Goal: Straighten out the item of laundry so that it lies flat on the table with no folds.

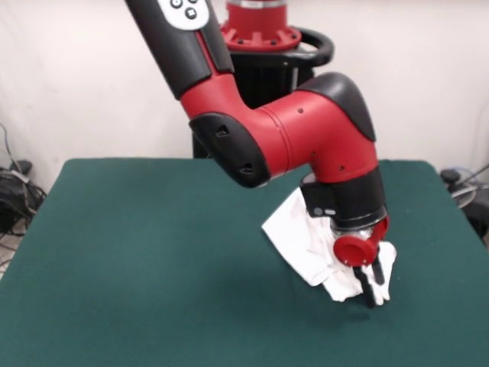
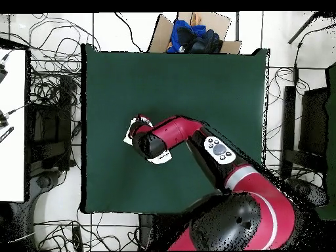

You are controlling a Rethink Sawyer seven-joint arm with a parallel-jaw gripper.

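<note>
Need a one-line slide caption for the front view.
Sawyer's tool down on the crumpled white shirt on the green table.

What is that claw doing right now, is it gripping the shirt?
Gripper: down at the crumpled white shirt; cannot tell whether open, closed, or gripping.

Table [image 1: 137, 252] open all round; only crumpled shirt [image 1: 306, 245] obstructs, under arm [image 1: 306, 138].

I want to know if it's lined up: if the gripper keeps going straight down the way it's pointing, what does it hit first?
The gripper points down at the crumpled white T-shirt, so it would meet that cloth first, with the green table just beneath.
</note>
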